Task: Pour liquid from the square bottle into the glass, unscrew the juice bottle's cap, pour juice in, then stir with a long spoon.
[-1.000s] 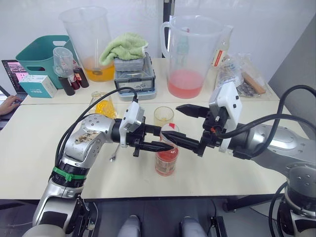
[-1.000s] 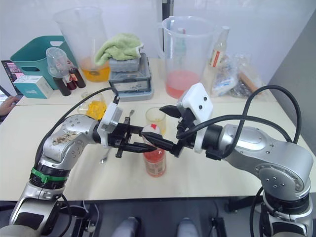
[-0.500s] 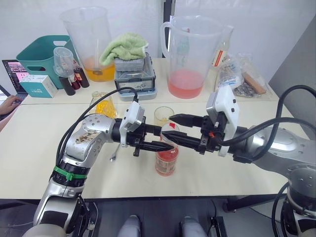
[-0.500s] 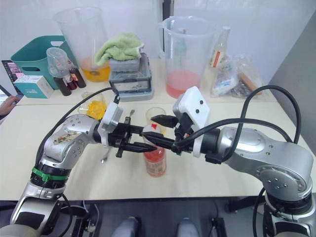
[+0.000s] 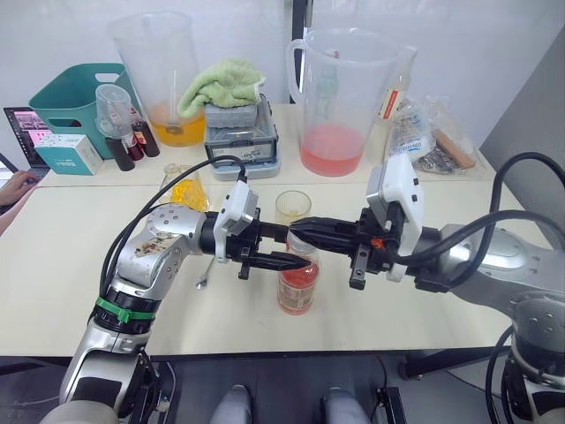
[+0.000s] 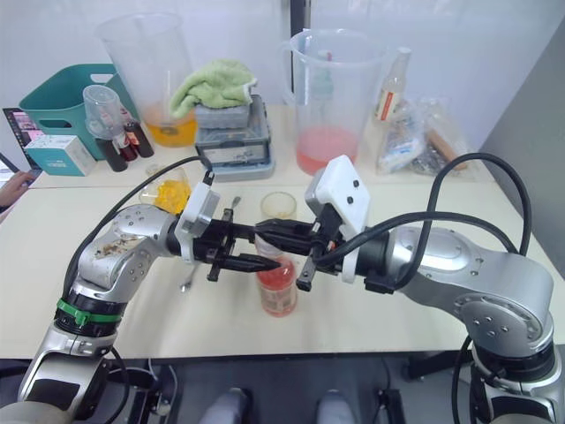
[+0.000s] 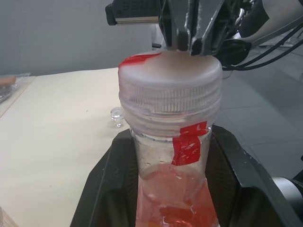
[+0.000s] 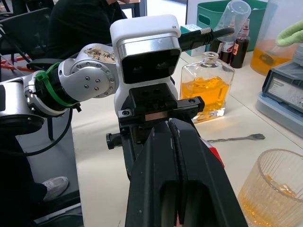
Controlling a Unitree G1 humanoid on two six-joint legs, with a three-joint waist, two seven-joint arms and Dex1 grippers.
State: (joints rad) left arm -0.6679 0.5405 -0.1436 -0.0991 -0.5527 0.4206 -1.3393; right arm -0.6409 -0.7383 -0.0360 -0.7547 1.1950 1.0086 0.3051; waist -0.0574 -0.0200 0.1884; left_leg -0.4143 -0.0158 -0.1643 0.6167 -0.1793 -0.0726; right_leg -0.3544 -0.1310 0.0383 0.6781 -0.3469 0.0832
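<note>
The juice bottle [image 5: 297,287] stands upright on the table's near middle, holding pink-red juice. My left gripper [image 5: 287,247] is shut on its neck, one finger on each side, just under the white cap [image 7: 170,80] with its red mark. My right gripper [image 5: 297,230] reaches in from the right, its fingers pressed together, their tips resting on top of the cap with nothing between them. Behind the bottle stands the glass [image 5: 293,206] with a little yellow liquid. The square bottle [image 5: 183,187] is further left, and the long spoon [image 5: 205,272] lies beside it.
Two big pitchers stand at the back, one with orange liquid [image 5: 163,71] and one with pink [image 5: 335,97]. Between them a green towel [image 5: 225,81] lies on a grey box. A teal bin [image 5: 75,102] is back left. A person's hand [image 5: 13,185] rests at the left edge.
My right gripper has gone from wide open to shut and now lies flat over the cap. The left gripper and the bottle have stayed put.
</note>
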